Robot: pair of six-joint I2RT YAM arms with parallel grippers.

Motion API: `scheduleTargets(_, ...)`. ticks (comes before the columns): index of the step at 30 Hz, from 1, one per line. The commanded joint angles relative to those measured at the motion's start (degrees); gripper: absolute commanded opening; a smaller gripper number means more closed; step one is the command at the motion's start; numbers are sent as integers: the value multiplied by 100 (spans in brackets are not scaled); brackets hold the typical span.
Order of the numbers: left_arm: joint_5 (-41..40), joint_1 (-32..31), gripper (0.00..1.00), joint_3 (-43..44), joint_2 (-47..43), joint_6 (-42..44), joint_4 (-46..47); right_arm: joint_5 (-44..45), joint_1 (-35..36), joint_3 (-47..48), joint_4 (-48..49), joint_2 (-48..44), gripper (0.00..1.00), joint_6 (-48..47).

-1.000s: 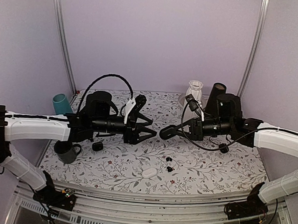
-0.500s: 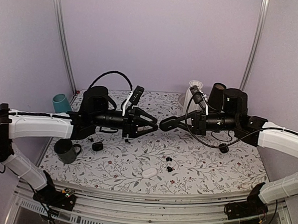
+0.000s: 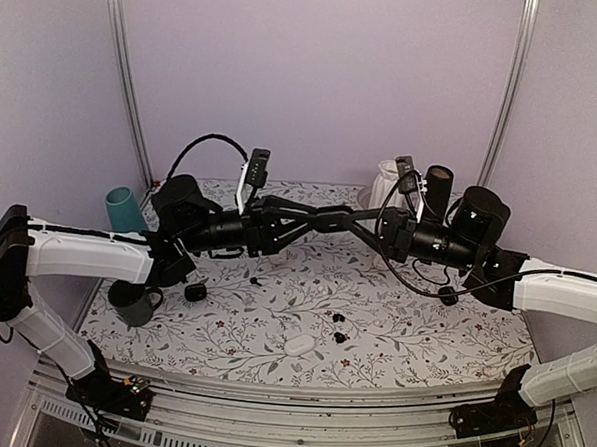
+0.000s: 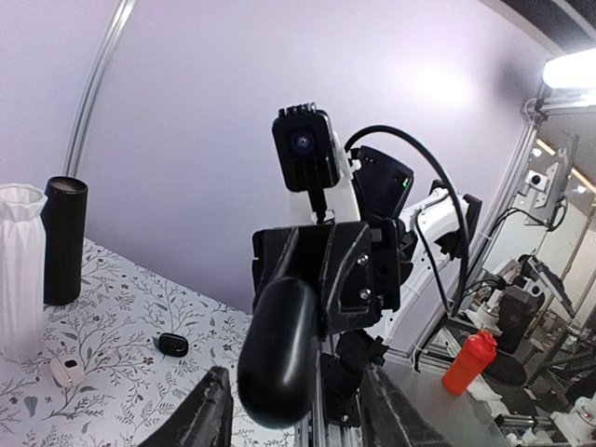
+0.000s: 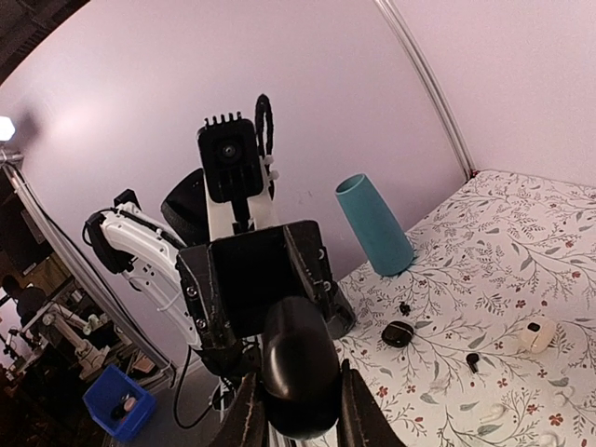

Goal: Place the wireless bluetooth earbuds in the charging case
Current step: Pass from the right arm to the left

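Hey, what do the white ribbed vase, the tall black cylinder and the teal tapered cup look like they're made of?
White ribbed vase: probably matte ceramic or plastic, soft shading on its ridges. Tall black cylinder: matte plastic or coated metal, no sharp glints. Teal tapered cup: likely smooth plastic, uniform colour, faint sheen.

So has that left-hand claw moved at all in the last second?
Yes. The left gripper has swung up in the top view, with hardly any sideways shift.
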Motion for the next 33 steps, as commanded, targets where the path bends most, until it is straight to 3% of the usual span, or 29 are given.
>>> scheduleTargets(1, -236, -131, 46, -104, 141, -351, 817, 628, 93, -124, 849, -150, 4, 294)
scheduleTargets(24, -361, -269, 40, 29, 573, -1384, 1857, 1026, 438, -187, 1264, -49, 4, 133)
scheduleTargets(33, -526, -275, 40, 184, 658, -1422, 1885, 1079, 500, -125, 1255, 16, 4, 78)
